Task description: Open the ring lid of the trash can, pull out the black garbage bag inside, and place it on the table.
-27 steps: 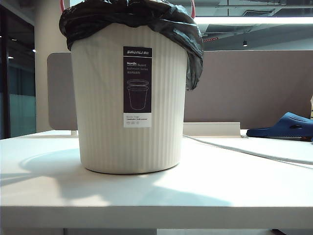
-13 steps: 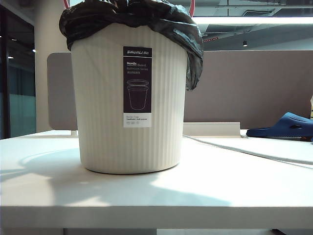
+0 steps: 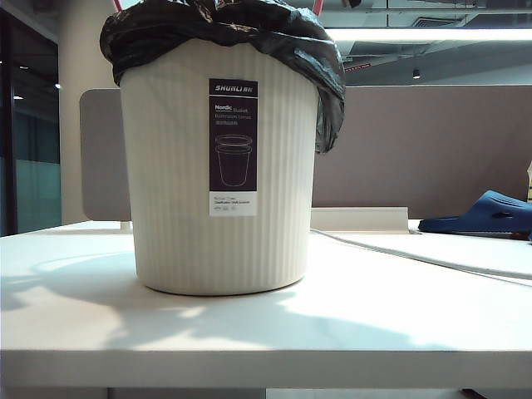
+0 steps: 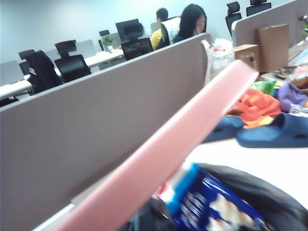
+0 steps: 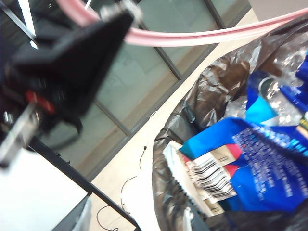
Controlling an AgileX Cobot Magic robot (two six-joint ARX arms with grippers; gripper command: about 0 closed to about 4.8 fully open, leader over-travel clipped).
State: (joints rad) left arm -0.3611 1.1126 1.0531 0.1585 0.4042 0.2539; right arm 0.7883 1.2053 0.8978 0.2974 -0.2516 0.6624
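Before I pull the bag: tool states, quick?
Left tool, above the trash can: shut on the ring lid.
Right tool, over the black garbage bag: open, barely in frame.

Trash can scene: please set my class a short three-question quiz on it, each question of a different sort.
1. True or false: the black bag lies on the table.
2. What does the left gripper, above the trash can, clamp? A) slipper B) pink ring C) bag
3. What lies inside the bag?

Key: 1 false, it lines the can and drapes over its rim. 2 B. 3 blue packets. The right gripper is barely in view; its camera looks into the bag.
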